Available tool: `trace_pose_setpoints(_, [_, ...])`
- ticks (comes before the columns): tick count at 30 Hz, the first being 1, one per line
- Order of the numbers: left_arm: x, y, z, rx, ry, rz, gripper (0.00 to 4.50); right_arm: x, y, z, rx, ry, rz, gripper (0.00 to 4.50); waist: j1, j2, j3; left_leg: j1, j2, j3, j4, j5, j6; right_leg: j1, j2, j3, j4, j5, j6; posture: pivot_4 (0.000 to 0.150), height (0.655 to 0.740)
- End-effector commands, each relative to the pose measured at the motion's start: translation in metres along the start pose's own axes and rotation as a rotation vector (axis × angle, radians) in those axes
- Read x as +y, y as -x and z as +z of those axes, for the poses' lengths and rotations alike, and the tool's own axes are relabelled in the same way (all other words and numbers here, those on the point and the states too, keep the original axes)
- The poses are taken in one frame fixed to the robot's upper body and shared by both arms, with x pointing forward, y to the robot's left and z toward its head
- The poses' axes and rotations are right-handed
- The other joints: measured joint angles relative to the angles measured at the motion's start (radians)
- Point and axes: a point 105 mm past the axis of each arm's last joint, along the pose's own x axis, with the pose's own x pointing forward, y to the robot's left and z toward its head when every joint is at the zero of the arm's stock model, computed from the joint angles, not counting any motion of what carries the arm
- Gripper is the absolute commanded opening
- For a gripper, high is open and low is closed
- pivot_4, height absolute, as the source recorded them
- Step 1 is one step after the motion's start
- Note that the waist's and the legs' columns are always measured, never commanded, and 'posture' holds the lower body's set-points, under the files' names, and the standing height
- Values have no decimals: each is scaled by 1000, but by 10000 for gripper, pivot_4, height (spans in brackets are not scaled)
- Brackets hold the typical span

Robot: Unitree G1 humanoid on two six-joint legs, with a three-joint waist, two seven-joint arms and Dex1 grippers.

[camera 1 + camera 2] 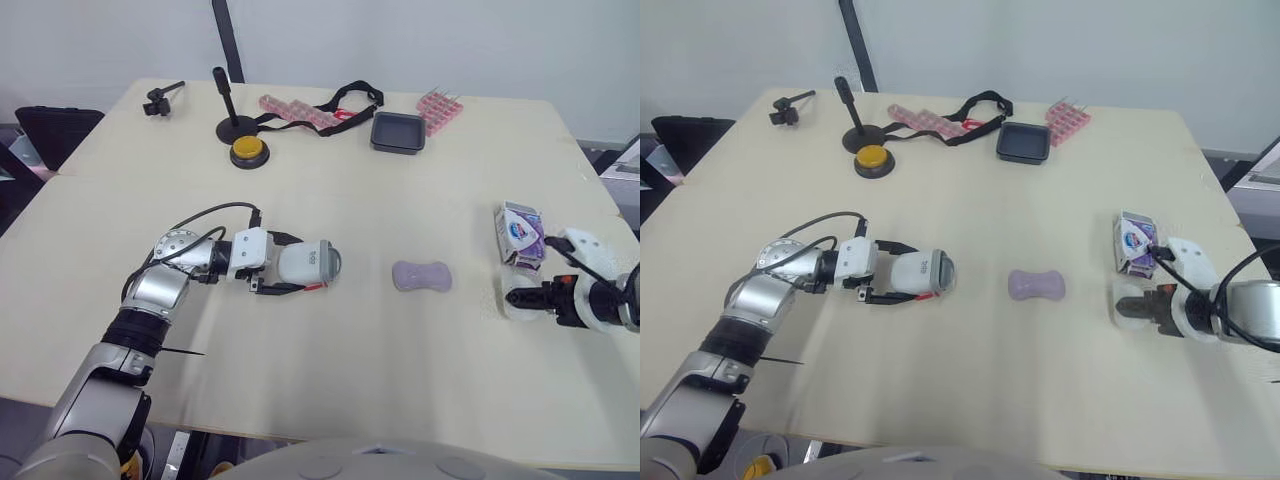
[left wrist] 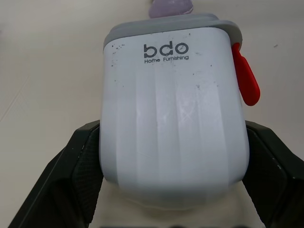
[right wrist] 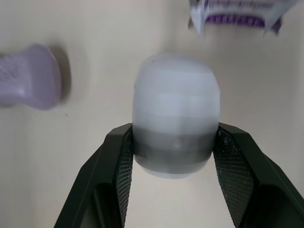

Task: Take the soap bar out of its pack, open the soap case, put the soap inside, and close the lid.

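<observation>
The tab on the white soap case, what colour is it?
Red tab, clearest in the left wrist view.

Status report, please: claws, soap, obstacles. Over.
Left claw shut on case body. Right claw shut on lid. Soap bar unpacked, on table between them. Nothing blocks it.

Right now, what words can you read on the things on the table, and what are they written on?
"bdo": on the white soap case held by the left gripper.
"Home Furnishing": just under that, on the same case.
soap pack: it has printing, but it is too small to read.
white case piece in the right gripper: no words show.
</observation>
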Motion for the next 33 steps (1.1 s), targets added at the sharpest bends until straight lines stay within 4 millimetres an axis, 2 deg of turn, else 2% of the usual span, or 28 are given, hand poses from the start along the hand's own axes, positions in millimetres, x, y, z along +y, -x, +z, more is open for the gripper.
trace_pose_setpoints(1, [5,-1,6,-10,-37,12,34574,3,-3,-4,46,21,-9,36661,0,0,0,0,0,0,0,0,0,0,0,0,0,0,0,1500,7395])
trace_pose_setpoints(3, [7,-2,6,-12,-42,14,34574,8,-3,0,38,35,17,43388,0,0,0,0,0,0,0,0,0,0,0,0,0,0,0,1500,7395])
trace_pose_setpoints(4, [8,-3,6,-14,-44,14,34574,10,1,7,10,39,30,44935,1,0,0,0,0,0,1,0,0,0,0,0,0,0,0,1500,7395])
trace_pose_setpoints(7, [10,-4,6,-17,-46,12,34574,20,16,22,-46,80,88,44935,1,0,0,0,0,0,1,0,0,0,0,0,1,0,0,1500,7395])
trace_pose_setpoints(12, [12,-4,4,-6,-58,5,34574,26,43,21,-62,240,72,44935,7,1,1,0,0,-1,2,0,1,1,0,0,0,0,0,1500,7395])
trace_pose_setpoints(14, [13,-4,5,-11,-56,2,34574,39,57,26,-127,365,103,44935,7,1,1,-1,0,-1,2,-1,2,1,0,-1,0,0,0,1500,7395])
trace_pose_setpoints(17, [14,-3,5,-6,-62,-4,34574,79,79,39,-346,641,205,44935,5,1,1,-1,0,-1,4,-1,3,1,0,0,0,0,0,1500,7395])
trace_pose_setpoints(19, [16,-2,6,-3,-64,-2,34574,104,85,36,-463,816,304,44935,5,0,1,-1,2,-1,4,-1,3,1,0,-2,1,0,0,1500,7395])
trace_pose_setpoints(21, [18,0,7,3,-67,2,34574,117,81,26,-508,901,425,44935,6,-1,0,-2,2,-1,6,-2,4,1,0,-2,1,0,0,1500,7395])
trace_pose_setpoints(25, [20,14,7,36,-64,3,34574,130,59,13,-542,1043,552,44935,-1,-2,0,-2,1,-2,12,-5,8,1,-1,-2,2,0,0,1500,7395])
trace_pose_setpoints(30, [24,24,6,65,-56,10,34574,152,42,24,-705,1133,660,44935,-15,-1,0,0,1,-1,11,-4,7,1,-2,-1,6,0,-1,1500,7395])
trace_pose_setpoints(33, [30,27,12,50,-24,16,34574,166,21,14,-702,1271,749,44935,-23,-2,0,0,1,-1,11,-4,7,0,-1,-1,7,0,-1,1500,7395])
